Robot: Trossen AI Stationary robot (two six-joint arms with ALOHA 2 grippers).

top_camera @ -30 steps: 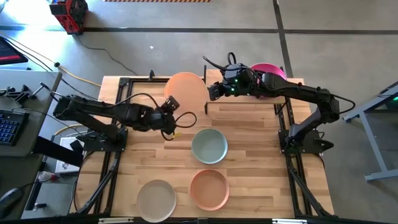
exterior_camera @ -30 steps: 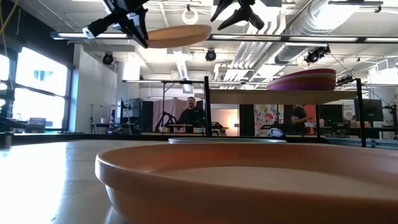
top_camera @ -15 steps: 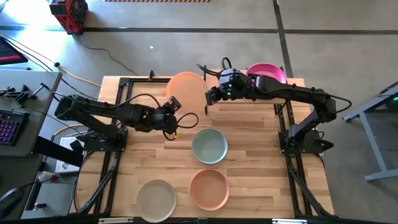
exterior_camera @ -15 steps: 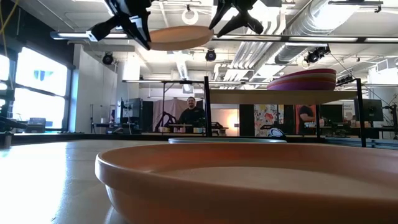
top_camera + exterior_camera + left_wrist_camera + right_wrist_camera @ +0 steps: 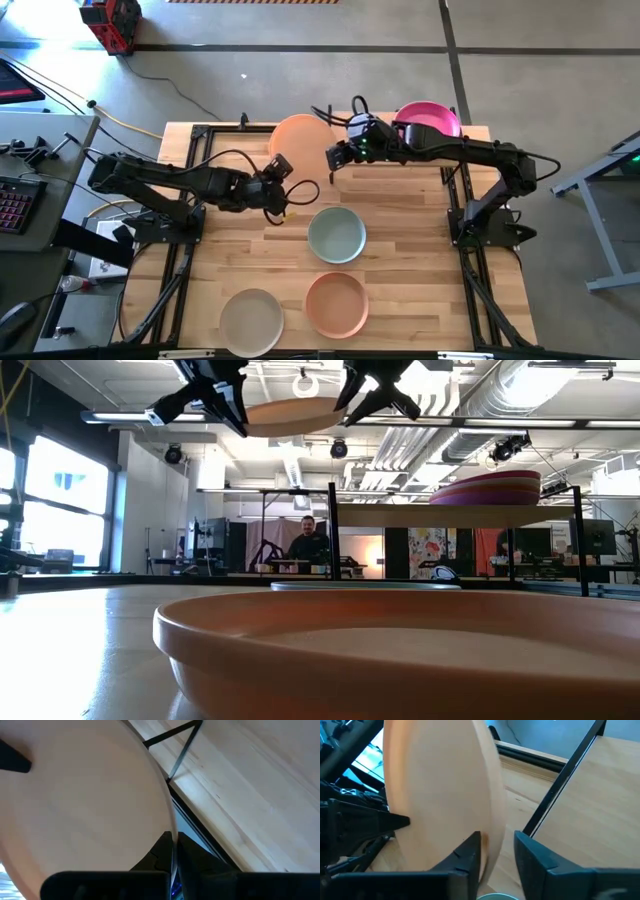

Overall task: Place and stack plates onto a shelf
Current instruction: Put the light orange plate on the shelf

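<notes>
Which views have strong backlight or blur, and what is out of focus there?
Low view: bright windows and ceiling lights behind; the near salmon plate fills the foreground, soft. Left wrist view: the held orange plate is too close, pale and blurred. High view: even light, sharp.

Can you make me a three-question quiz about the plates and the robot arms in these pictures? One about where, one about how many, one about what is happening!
1. Where is the magenta plate?
A. on the shelf
B. on the floor
C. in the left gripper

2. How many plates lie on the table in front of the shelf?
A. one
B. three
C. five

3. What is happening to the salmon plate up in the air?
A. nothing holds it
B. the left gripper clamps its rim
C. it lies on the table

Answers: 1 A, it tops the stack on the shelf. 2 B, pale teal, orange and beige. 3 B, fingers pinch its rim, with the right gripper open at the opposite edge.
</notes>
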